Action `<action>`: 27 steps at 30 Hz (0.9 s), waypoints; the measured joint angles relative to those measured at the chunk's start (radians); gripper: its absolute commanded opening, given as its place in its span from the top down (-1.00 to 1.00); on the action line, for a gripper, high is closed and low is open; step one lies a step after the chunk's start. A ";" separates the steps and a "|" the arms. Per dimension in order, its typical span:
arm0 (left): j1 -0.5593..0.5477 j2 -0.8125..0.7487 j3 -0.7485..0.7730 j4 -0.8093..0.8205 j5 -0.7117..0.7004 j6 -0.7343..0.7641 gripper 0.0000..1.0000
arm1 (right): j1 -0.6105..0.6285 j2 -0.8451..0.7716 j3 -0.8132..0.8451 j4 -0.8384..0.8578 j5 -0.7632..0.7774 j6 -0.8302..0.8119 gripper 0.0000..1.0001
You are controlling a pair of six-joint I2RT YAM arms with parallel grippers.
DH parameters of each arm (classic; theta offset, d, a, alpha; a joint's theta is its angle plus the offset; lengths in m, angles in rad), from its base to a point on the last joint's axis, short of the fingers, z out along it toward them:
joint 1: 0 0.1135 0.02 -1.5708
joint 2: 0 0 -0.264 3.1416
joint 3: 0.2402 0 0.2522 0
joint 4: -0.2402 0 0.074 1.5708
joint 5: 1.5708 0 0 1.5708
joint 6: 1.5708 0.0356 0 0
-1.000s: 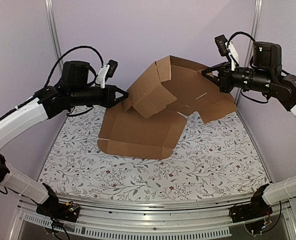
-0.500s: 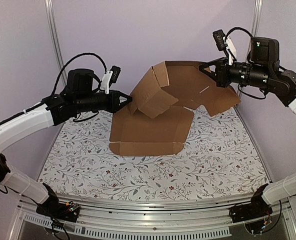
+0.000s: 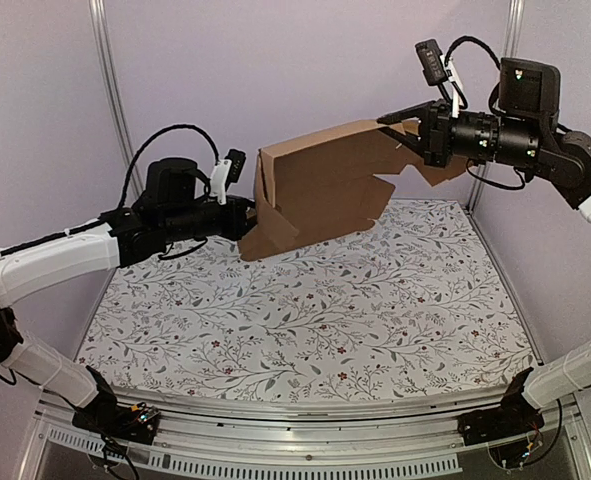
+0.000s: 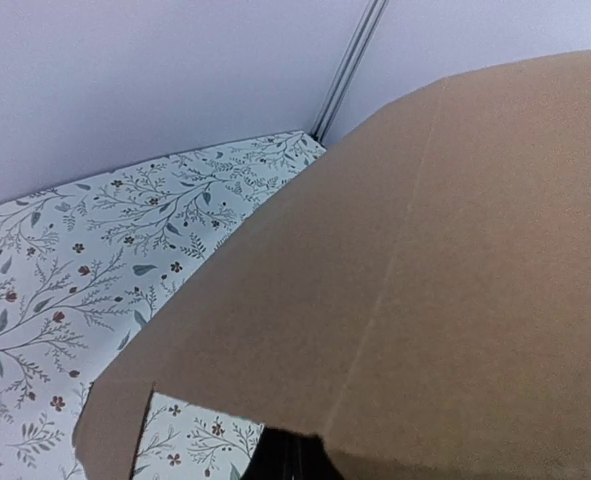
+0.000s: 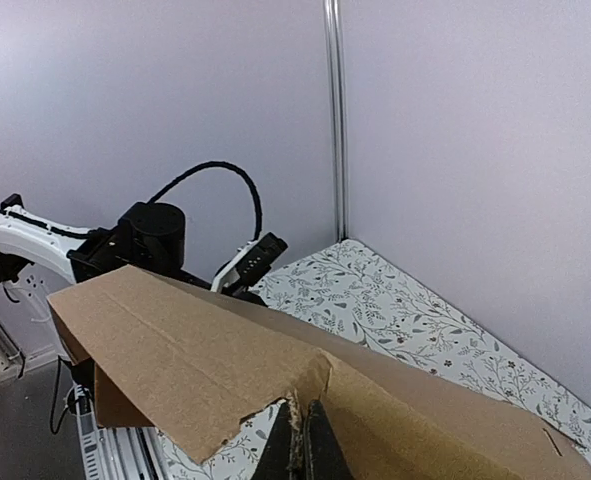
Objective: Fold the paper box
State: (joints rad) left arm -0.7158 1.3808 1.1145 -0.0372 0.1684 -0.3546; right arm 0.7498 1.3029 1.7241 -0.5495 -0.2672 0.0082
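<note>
The paper box is a brown cardboard sheet with creases and flaps, held in the air at the back of the table, standing nearly on edge. My left gripper is shut on its lower left flap. My right gripper is shut on its upper right edge. In the left wrist view the paper box fills most of the frame and hides all but the dark tips of the left gripper. In the right wrist view the right gripper pinches a torn notch of the paper box.
A floral cloth covers the table. Purple walls with metal posts close the back and sides. A metal rail runs along the near edge. The left arm shows beyond the cardboard in the right wrist view.
The cardboard has come off the table and swung up. The left gripper moved right, the right gripper rose and moved left, and the panels drew closer together.
</note>
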 measured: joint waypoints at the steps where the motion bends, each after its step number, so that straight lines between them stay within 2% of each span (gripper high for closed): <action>1: 0.000 0.006 -0.009 0.008 -0.005 -0.003 1.00 | 0.013 0.000 0.002 0.000 -0.019 0.004 1.00; 5: 0.000 0.034 -0.033 0.044 -0.021 -0.021 1.00 | 0.036 0.000 0.003 0.000 -0.063 0.019 1.00; 14: 0.000 0.033 -0.047 0.084 -0.025 -0.047 1.00 | 0.036 -0.002 0.003 -0.014 -0.047 0.016 1.00; 27: 0.001 -0.201 -0.076 -0.068 -0.048 -0.053 1.00 | 0.049 -0.013 0.003 -0.060 0.021 -0.063 1.00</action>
State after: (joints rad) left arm -0.7151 1.1797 1.0389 -0.1051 0.1200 -0.4076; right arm 0.7986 1.2900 1.7267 -0.6094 -0.2466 -0.0547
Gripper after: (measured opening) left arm 0.004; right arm 0.006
